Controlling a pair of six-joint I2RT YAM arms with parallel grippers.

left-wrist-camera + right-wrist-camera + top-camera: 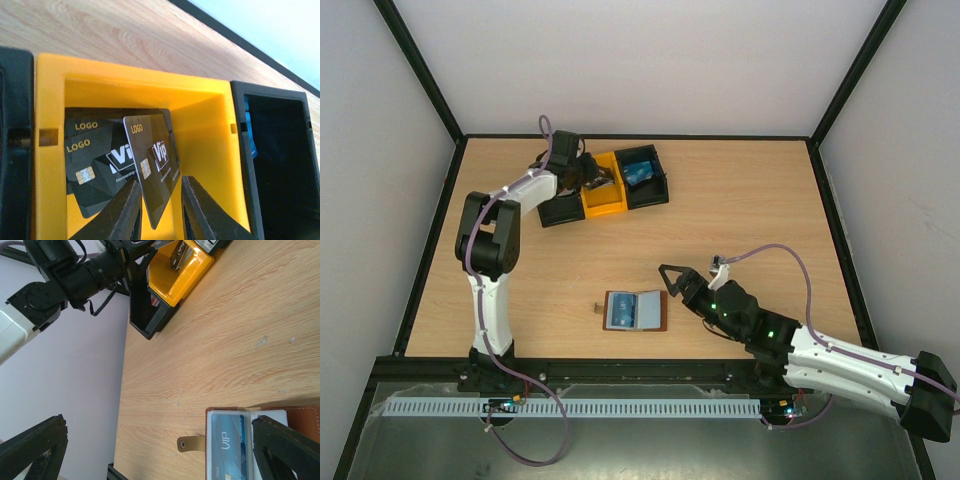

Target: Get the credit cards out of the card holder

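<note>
The card holder (pixel 660 312) lies open on the table near the front and shows a blue credit card (pixel 632 311) in its panel. In the right wrist view the holder (pixel 300 415), its blue card (pixel 227 445) and brown tab (pixel 192 443) sit between my right fingers. My right gripper (pixel 675 279) (pixel 159 422) is wide open just right of the holder, empty. My left gripper (pixel 582 172) (pixel 160 182) is over the yellow bin (pixel 210 130), jaws apart. A black card (pixel 155 165) stands tilted between them, touching the left finger (pixel 122 212). More black cards (pixel 95 165) lie beneath.
The black-and-yellow three-bin tray (pixel 605 205) stands at the back centre-left. Its right black bin (pixel 660 190) holds a blue card (pixel 640 170), seen as a blue edge in the left wrist view (pixel 250 135). Black frame rails edge the table.
</note>
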